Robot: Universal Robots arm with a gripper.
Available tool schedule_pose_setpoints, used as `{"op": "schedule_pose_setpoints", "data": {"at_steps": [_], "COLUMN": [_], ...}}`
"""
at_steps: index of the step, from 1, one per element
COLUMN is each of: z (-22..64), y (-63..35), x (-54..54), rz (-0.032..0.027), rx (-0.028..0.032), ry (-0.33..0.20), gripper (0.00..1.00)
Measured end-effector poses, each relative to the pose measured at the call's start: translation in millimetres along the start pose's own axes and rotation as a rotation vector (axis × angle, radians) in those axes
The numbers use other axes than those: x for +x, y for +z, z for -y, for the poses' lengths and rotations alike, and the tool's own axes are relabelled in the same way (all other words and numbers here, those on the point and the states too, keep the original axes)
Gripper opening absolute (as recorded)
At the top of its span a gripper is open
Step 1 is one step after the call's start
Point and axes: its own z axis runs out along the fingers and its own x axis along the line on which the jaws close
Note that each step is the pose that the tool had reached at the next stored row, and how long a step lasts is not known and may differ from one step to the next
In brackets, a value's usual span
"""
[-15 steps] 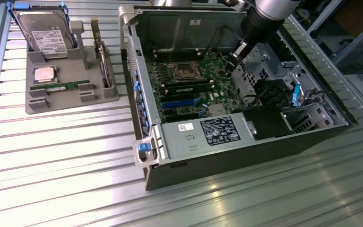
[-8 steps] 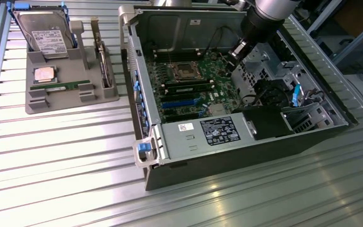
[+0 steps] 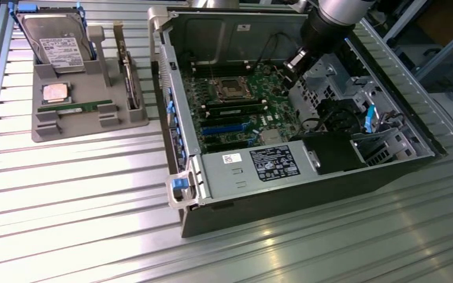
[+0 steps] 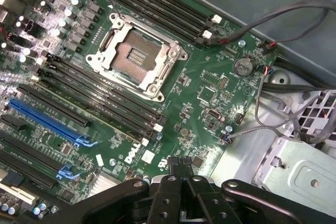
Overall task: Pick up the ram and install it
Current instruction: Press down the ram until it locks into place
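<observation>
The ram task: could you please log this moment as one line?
tool: shut, empty, above motherboard | ram: on grey holder, outside case

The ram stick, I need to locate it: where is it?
Exterior view's left: the ram lies on the grey holder, just below the silver CPU chip.

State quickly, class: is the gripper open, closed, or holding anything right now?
Gripper: closed, holding nothing, above the motherboard.
</observation>
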Motion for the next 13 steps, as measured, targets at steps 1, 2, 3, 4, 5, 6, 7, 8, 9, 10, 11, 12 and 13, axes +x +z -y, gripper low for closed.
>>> {"op": "schedule_pose_setpoints", "data": {"at_steps": [1,2,3,4,5,6,7,8,9,10,11,12,13], "z": [0.0,0.0,0.0,0.0,0.0,0.0,0.0,0.0,0.0,0.0,0.0,0.0,0.0], "y": [0.0,0.0,0.0,0.0,0.0,0.0,0.0,0.0,0.0,0.0,0.0,0.0,0.0], "x": [0.0,0.0,0.0,0.0,0.0,0.0,0.0,0.0,0.0,0.0,0.0,0.0,0.0], "rz": [0.0013,0.0026,0.0032,0.0037,0.0041,0.0047,0.005,0.0054,0.006,0.0066,0.0072,0.0077,0.0084], "rx": [0.0001,0.0002,0.0003,0.0003,0.0003,0.0003,0.0004,0.0004,0.0005,0.0005,0.0006,0.0006,0.0007], "ry": [0.02,0.038,0.047,0.054,0.061,0.068,0.074,0.079,0.087,0.097,0.106,0.112,0.124], "gripper": [0.11,0.11,0.11,0.11,0.11,0.11,0.11,0.11,0.11,0.11,0.11,0.11,0.11]}}
